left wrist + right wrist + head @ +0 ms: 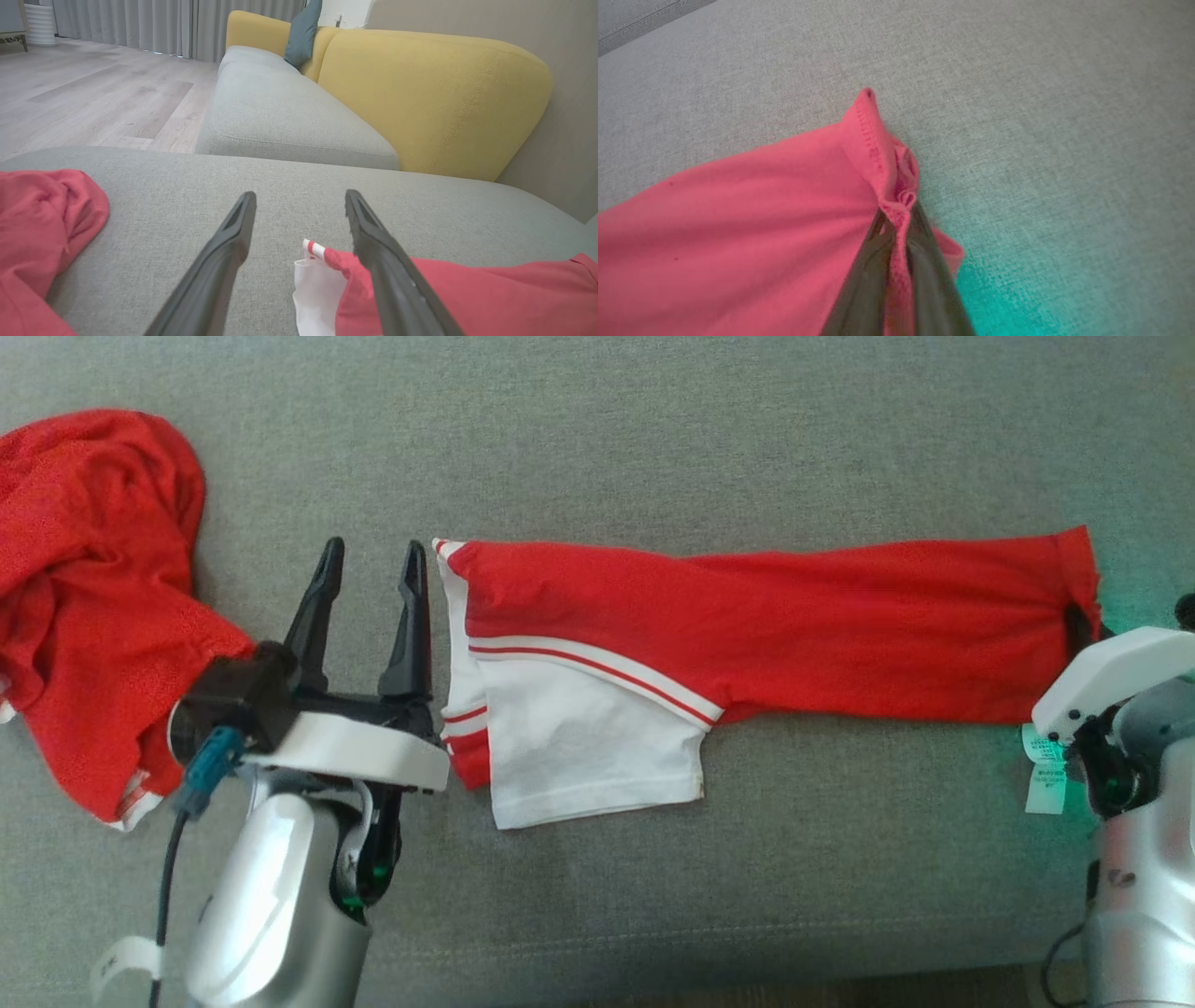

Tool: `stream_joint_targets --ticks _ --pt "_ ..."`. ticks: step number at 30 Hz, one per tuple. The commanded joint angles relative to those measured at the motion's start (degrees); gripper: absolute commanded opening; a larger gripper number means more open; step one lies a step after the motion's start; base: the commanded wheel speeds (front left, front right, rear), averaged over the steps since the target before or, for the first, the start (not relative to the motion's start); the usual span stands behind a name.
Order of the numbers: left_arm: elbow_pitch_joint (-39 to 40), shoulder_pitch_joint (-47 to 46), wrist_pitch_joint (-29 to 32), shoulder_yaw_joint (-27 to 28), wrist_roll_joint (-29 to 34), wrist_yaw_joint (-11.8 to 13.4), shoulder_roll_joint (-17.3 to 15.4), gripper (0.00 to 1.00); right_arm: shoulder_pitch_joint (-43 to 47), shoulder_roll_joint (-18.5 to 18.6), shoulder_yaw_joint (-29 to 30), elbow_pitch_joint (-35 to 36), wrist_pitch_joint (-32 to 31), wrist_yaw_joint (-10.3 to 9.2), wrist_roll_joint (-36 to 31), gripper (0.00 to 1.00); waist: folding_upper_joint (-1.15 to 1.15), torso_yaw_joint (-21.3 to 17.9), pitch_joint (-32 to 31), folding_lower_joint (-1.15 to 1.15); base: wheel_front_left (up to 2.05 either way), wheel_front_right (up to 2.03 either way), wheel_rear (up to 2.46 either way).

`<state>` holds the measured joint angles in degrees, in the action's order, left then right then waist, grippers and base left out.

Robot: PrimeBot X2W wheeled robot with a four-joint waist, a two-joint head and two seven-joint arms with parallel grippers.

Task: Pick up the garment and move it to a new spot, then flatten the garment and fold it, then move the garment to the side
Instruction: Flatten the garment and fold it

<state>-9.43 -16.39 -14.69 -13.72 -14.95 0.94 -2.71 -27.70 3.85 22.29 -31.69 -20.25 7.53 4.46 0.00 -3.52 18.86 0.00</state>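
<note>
**Surroundings.** A grey sofa seat [597, 429] carries everything I list here. A second red garment [84, 588] lies crumpled in a heap at the seat's left end, apart from the task piece. My left wrist overlaps its edge in the head view. In the left wrist view a yellow backrest [430, 93], a teal cushion [303, 32] and a pale wood floor [93, 93] lie beyond.

**Item: garment [794, 625].** It lies mid-seat, drawn out into a long band. Its long axis runs left to right across the head view. The white-panelled end points to my left and the narrow hemmed red end to my right. The cloth is red, with a white panel edged in red-and-white stripes. A white care label [1046, 770] lies by the right end.

**Left hand [373, 549].** It is released, with fingers spread, just beside the striped left end. I cannot tell whether it touches the cloth.

**Right hand [899, 217].** It is clenched on the garment's right hem, with cloth bunched between the fingers. A green glow falls on the seat beside it.
</note>
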Motion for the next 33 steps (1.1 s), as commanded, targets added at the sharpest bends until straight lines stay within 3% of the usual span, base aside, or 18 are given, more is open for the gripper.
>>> stream_joint_targets --ticks 1,7,12,16,26,33 --pt "1.86 -2.13 -0.30 2.46 0.65 -0.28 -0.18 1.00 -0.58 0.25 -0.59 1.45 0.13 -0.04 -0.22 0.00 0.00 -0.10 -0.17 0.00 0.00 0.00 0.00" --pt "1.50 -1.63 -0.30 2.86 0.49 -0.32 -0.18 1.00 -1.04 3.05 3.86 2.86 2.59 -0.04 -4.46 0.00 0.00 -0.24 -2.33 0.00 0.00 0.00 0.00" --pt "1.80 -0.59 -0.30 2.54 -0.37 0.16 -0.17 1.00 -1.67 5.05 9.47 5.51 5.99 -0.04 -14.94 0.00 0.00 -0.23 -4.47 0.00 0.00 0.00 0.00" --pt "1.77 0.70 -0.30 2.10 -1.14 0.71 -0.17 1.00 -2.97 2.92 12.13 6.79 7.37 -0.04 -20.16 0.00 0.00 -0.21 -6.67 0.00 0.00 0.00 0.00" --pt "1.63 3.69 -0.30 1.41 -2.36 1.77 -0.17 1.00 -3.03 -0.35 4.50 7.64 4.29 -0.04 -13.19 0.00 0.00 -0.20 -11.55 0.00 0.00 0.00 0.00" --pt "1.92 5.56 -0.30 0.99 -3.34 2.62 -0.17 1.00 -1.49 -0.94 -5.75 12.42 -1.95 -0.04 0.79 0.00 0.00 0.26 -14.16 0.00 0.00 0.00 0.00"
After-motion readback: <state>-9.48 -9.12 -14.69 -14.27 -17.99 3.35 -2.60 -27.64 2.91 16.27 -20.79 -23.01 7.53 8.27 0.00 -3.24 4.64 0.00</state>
